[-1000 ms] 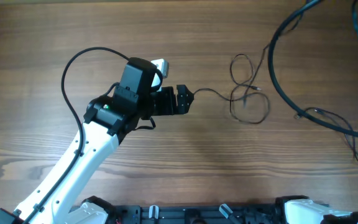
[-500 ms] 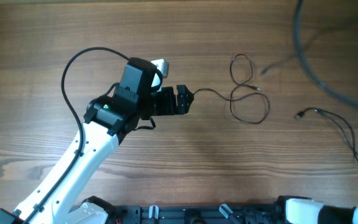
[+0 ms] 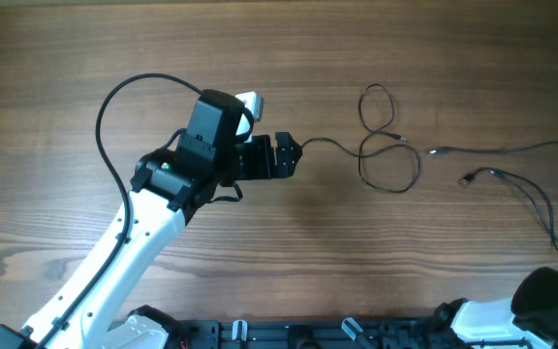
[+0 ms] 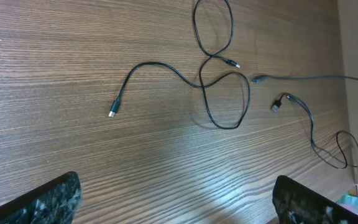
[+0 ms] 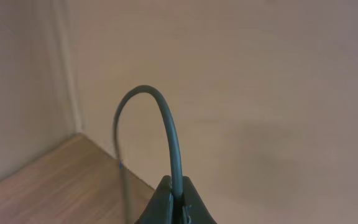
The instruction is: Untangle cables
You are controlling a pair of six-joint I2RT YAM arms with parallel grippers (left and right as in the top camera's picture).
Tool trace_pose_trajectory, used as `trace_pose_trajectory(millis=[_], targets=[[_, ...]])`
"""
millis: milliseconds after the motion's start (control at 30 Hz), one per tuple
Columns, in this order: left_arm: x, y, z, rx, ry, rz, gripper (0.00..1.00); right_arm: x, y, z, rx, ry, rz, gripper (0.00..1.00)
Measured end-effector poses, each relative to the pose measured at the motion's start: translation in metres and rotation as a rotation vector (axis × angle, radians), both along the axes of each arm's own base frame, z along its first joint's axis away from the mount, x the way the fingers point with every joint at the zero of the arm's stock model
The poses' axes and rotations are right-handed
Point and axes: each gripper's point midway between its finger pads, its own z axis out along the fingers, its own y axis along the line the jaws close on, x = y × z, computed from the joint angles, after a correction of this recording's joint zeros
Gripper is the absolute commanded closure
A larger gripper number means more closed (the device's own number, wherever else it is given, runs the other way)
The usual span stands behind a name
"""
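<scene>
Right, left gripper (image 4: 176, 205) first: jaws spread wide with nothing between them, poised just short of the looped cable (image 4: 221, 93) and its free plug (image 4: 112, 114), lined up, I'd say, to take that end. Over to the right gripper (image 5: 175, 202): it's pinched tight on a dark cable (image 5: 166, 124) arching up from its tips (the camera sees mostly wall, so where it leads I cannot tell). Out on the table (image 3: 114, 39), a straight cable (image 3: 511, 148) runs off the right edge, probably that same one drawn clear. A third cable (image 3: 511, 182) lies beside it, apart from the loops.
</scene>
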Motion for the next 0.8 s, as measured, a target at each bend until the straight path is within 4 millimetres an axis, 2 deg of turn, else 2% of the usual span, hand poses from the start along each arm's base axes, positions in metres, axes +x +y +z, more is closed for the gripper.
trace_pose_trajectory(millis=[67,200,400,567,633,700,800], targets=[[0.0,0.0,0.0,0.0,0.0,0.0,0.0,-0.013,-0.014,-0.001,0.018,-0.022,-0.029,0.96],[0.0,0.0,0.0,0.0,0.0,0.0,0.0,-0.029,-0.029,-0.002,0.048,-0.061,-0.06,0.96],[0.0,0.0,0.0,0.0,0.0,0.0,0.0,-0.029,-0.03,-0.012,0.098,-0.071,-0.04,0.96],[0.0,0.0,0.0,0.0,0.0,0.0,0.0,-0.021,-0.035,-0.056,0.198,0.024,-0.037,0.96],[0.0,0.0,0.0,0.0,0.0,0.0,0.0,-0.015,-0.04,-0.086,0.26,0.087,-0.039,0.96],[0.0,0.0,0.0,0.0,0.0,0.0,0.0,-0.011,-0.043,-0.108,0.304,0.129,-0.037,0.96],[0.0,0.0,0.0,0.0,0.0,0.0,0.0,-0.005,-0.041,-0.132,0.365,0.172,-0.015,0.96]])
